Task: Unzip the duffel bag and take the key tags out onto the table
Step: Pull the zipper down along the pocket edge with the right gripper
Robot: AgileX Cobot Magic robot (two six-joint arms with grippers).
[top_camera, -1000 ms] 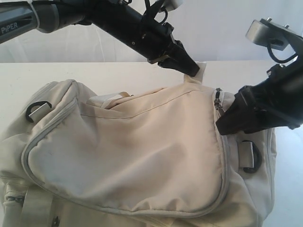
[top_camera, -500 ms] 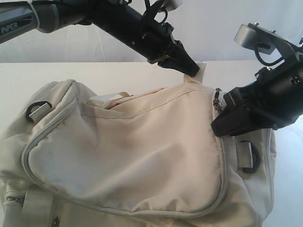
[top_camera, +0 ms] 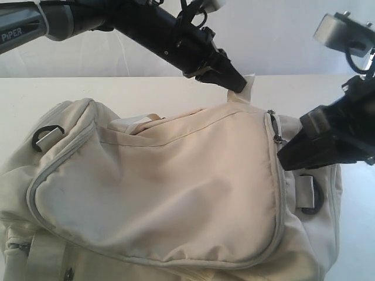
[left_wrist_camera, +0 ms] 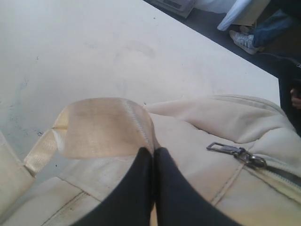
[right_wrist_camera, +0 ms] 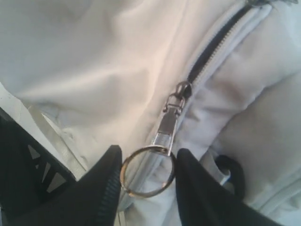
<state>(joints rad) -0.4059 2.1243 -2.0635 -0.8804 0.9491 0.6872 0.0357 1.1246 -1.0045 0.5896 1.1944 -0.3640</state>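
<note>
The soft, floppy duffel bag point(top_camera: 164, 187) lies on the table point(top_camera: 117, 88). At the bag's edge, the left gripper point(left_wrist_camera: 153, 155) is pinched tight on a strap point(left_wrist_camera: 103, 127). Near the bag's end, the half-closed right gripper point(right_wrist_camera: 148, 153) nips the slippery zipper ring point(right_wrist_camera: 143, 195), probably the best place to pull. The key tags don't show.

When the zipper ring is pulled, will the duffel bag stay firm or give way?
Probably it gives: the bag is soft, wrinkled cloth and may bunch. The left gripper pinching its strap should steady it. The thin, smooth ring in the right gripper might slip.
</note>
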